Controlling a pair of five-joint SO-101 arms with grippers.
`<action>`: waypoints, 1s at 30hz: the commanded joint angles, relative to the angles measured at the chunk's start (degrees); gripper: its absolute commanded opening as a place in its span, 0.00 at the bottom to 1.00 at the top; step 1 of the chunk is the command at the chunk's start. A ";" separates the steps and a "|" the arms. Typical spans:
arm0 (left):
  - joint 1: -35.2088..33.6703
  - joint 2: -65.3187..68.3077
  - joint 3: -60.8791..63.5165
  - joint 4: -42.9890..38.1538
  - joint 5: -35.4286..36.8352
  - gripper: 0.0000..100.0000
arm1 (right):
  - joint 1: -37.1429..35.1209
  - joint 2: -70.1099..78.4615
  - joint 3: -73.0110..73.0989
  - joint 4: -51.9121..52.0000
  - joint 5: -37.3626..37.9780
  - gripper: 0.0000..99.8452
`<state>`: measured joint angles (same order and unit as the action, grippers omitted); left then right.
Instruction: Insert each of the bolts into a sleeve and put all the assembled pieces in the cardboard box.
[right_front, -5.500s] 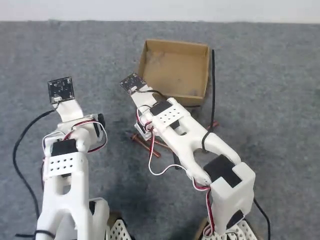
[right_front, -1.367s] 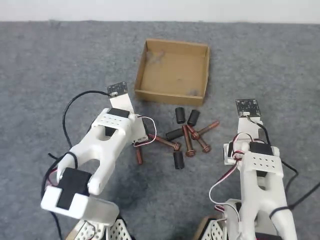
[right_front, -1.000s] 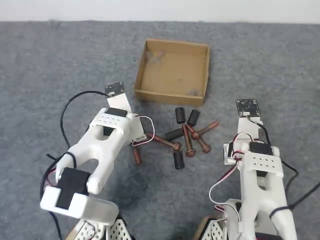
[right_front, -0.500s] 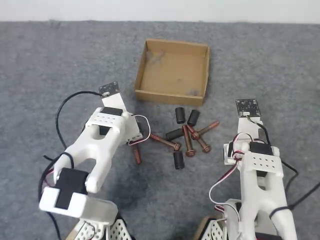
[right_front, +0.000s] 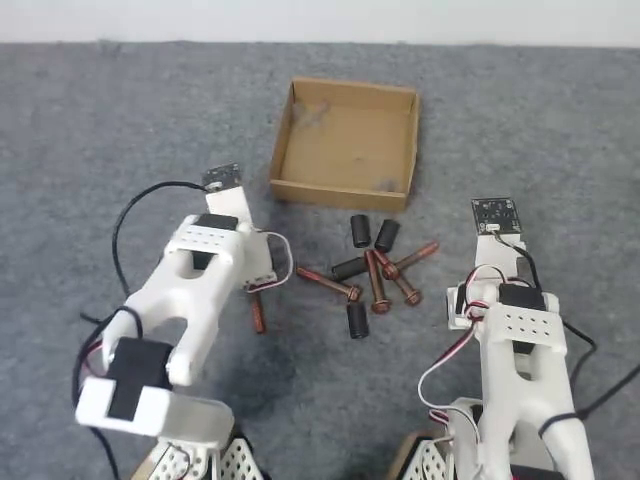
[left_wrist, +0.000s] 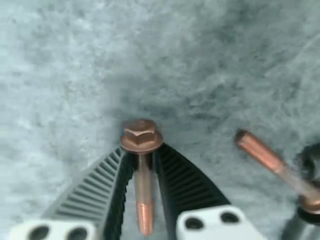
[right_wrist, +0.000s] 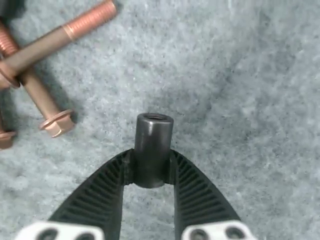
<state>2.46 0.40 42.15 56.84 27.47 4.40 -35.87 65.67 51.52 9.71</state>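
My left gripper (left_wrist: 142, 152) is shut on a copper bolt (left_wrist: 143, 175), whose hex head pokes out past the fingertips. In the high view that bolt (right_front: 258, 312) hangs under the left arm, left of the pile. My right gripper (right_wrist: 152, 161) is shut on a black sleeve (right_wrist: 153, 145), held upright with its bore showing, just above the carpet. The right arm (right_front: 505, 310) stands right of the pile. Loose bolts (right_front: 328, 283) and black sleeves (right_front: 356, 320) lie between the arms. The cardboard box (right_front: 340, 190) sits behind them with nothing inside.
Grey carpet covers the whole table. Another bolt (left_wrist: 265, 157) lies near the left gripper. Two bolts (right_wrist: 42, 100) lie close to the right gripper. Open carpet spreads left of the left arm and right of the box.
The left arm has moved to the right, toward the pile, and just closed on the bolt. The right arm, over the pile 5.5 s ago, has moved to the right since.
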 joint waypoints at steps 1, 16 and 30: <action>-7.21 -7.03 -0.84 -0.62 -11.52 0.02 | 0.48 -3.30 -0.88 -0.66 0.62 0.01; -9.93 -8.79 3.30 -7.56 -18.90 0.02 | -7.60 -2.59 -12.57 -10.95 0.79 0.01; -9.93 -8.79 3.56 -7.47 -19.08 0.02 | -12.70 -2.51 -1.76 -49.89 0.53 0.01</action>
<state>-7.21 -4.35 46.11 50.86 9.27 -7.30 -35.87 63.47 10.11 9.71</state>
